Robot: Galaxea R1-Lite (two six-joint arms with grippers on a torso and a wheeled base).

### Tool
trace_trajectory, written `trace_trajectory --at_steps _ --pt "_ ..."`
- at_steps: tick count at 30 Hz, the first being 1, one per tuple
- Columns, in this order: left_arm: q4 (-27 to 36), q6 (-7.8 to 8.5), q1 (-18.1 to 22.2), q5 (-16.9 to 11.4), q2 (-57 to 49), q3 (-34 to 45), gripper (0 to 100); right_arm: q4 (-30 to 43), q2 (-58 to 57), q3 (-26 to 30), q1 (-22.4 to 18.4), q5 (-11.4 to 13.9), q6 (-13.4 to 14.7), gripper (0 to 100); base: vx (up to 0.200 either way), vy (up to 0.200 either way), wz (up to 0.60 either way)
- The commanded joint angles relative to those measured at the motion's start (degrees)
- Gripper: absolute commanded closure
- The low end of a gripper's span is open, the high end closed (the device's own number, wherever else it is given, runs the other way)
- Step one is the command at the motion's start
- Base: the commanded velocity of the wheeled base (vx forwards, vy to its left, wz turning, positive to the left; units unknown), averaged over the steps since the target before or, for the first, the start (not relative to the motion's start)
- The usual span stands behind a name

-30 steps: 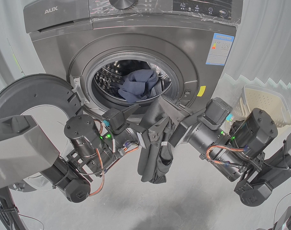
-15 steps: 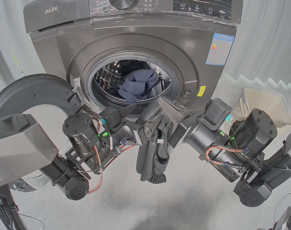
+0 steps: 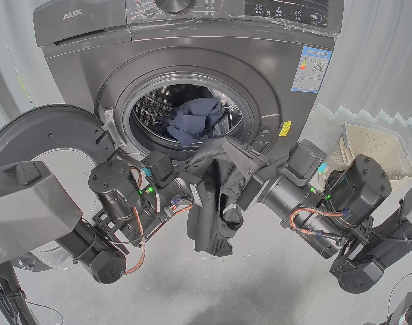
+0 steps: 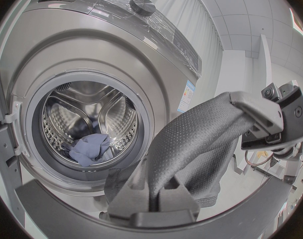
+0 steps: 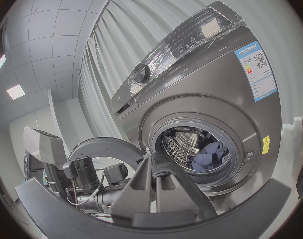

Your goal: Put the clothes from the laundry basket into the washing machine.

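Both grippers have stayed near the drum mouth (image 3: 188,109) of the washing machine (image 3: 79,64) over the last second. The dark garment (image 3: 215,204) still reaches the lip with its upper edge, the rest hanging below it.

At far left the door (image 3: 48,132) stands swung wide open. Next comes the left gripper (image 3: 196,162), its jaws closed on one corner of the dark garment. The cloth runs in a short span to the right gripper (image 3: 235,152), whose jaws pinch the other corner. A blue cloth (image 3: 194,118) already lies inside the drum. The laundry basket (image 3: 377,145) sits at far right, well apart.

The drum mouth lies straight ahead of both grippers and slightly above them, with the right gripper nearer its rim. The garment's long axis hangs downward from the held edge, so most of it is still below the lip. The push inward probably needs a lift too, or the tail may drag outside.
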Motion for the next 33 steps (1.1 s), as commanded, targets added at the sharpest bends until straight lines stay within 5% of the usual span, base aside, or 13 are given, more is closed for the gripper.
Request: trace_trajectory --at_steps 1,25,26,29,33 --pt "-0.1 -0.02 -0.1 0.0 -1.4 0.4 100 0.0 0.2 0.1 -0.1 0.0 0.0 100 0.000 0.000 0.00" --pt "-0.1 1.74 2.0 -0.6 -14.5 12.3 100 -0.1 5.6 -5.0 1.2 0.2 0.8 100 0.000 0.000 0.00" --pt "-0.1 1.74 2.0 -0.6 -14.3 12.1 100 -0.1 5.8 -5.7 1.6 0.2 0.9 0 0.000 0.000 0.00" --pt "-0.1 1.30 2.3 -0.6 -14.3 11.7 100 -0.1 6.8 -7.7 2.6 0.1 1.8 0 0.000 0.000 0.00" --pt "-0.1 0.95 3.6 -0.2 -14.5 10.4 100 -0.1 6.0 -3.3 2.9 0.4 2.2 0 0.000 0.000 0.00"
